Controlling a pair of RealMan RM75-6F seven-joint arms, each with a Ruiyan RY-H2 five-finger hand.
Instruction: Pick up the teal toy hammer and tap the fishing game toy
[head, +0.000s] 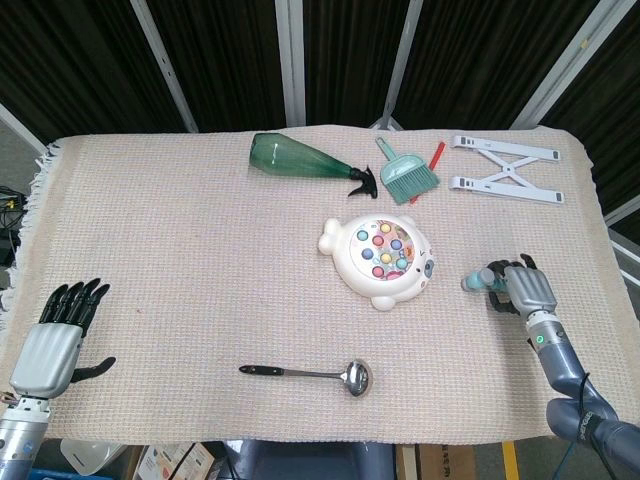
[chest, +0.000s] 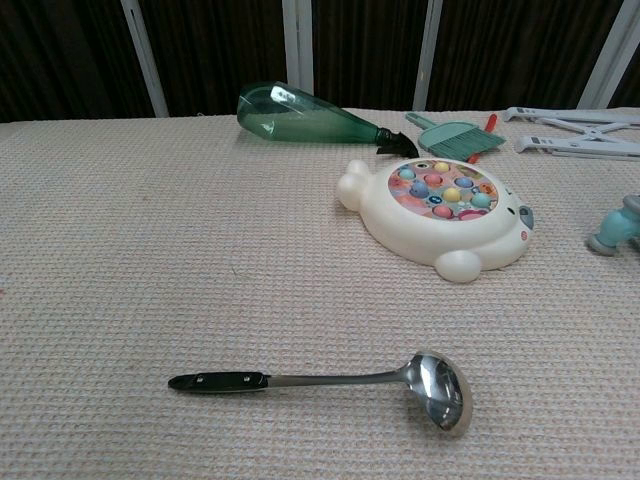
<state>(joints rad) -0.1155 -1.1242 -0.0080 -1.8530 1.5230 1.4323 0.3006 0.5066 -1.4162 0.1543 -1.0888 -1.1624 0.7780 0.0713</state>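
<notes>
The teal toy hammer (head: 476, 281) lies at the table's right edge, its head pointing left toward the fishing game toy (head: 382, 257). My right hand (head: 528, 290) wraps its curled fingers around the hammer's handle, which is hidden under them. In the chest view only the hammer's head (chest: 615, 228) shows at the right border, level with the white fish-shaped game (chest: 445, 212). My left hand (head: 55, 338) hovers above the near left corner, fingers straight and apart, holding nothing.
A steel ladle (head: 310, 374) lies near the front edge. At the back are a green spray bottle (head: 300, 160), a teal dustpan and brush (head: 407, 172) and a white folding stand (head: 505, 170). A woven beige mat (head: 180, 250) covers the table.
</notes>
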